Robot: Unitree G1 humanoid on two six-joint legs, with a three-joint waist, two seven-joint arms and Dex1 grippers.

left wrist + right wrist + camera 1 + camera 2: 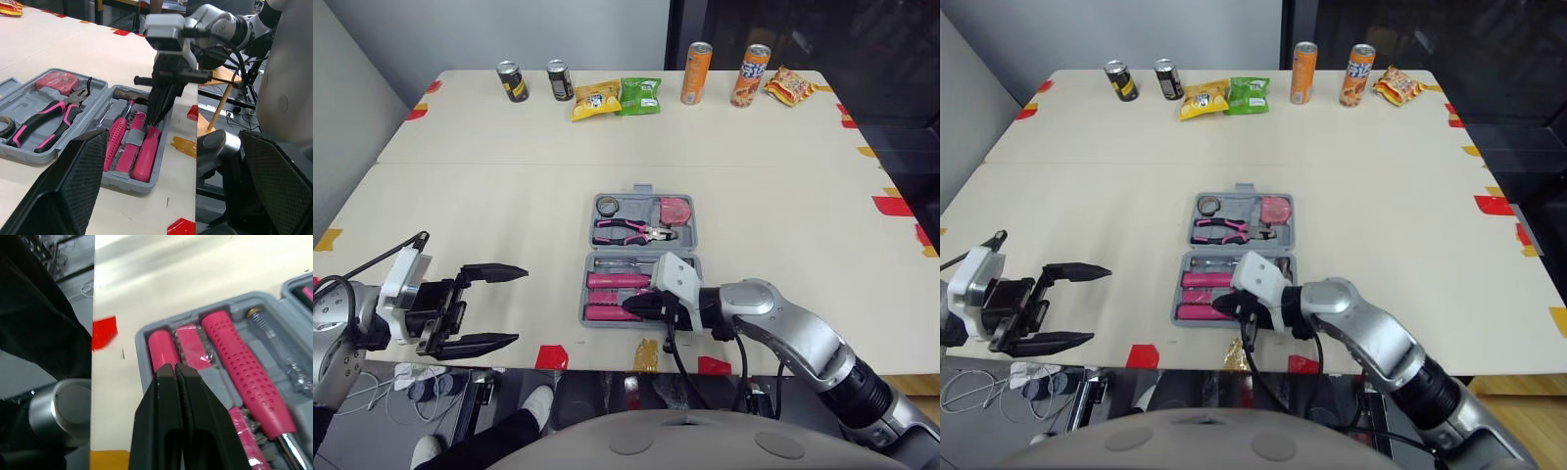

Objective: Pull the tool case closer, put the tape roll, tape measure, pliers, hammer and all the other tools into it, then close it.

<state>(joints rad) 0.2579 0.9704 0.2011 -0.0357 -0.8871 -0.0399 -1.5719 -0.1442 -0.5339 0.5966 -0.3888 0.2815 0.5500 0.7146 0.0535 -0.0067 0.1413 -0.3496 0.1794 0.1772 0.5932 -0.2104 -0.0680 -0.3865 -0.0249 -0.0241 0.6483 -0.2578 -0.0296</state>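
Tool case (589,284) lies open at the desk's (489,196) near edge, your right pincer (641,302) pinched shut and empty over the pink handles (230,362) in its near half, left pincer (519,305) spread wide alongside. Press those handles flat and lift clear. Then check that the pliers (626,232), tape roll (608,207) and tape measure (674,210) beyond sit flush before folding it shut.

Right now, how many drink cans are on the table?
4, all along the far edge: two short dark cans on the left, two tall orange cans toward the right. None seems hidden.
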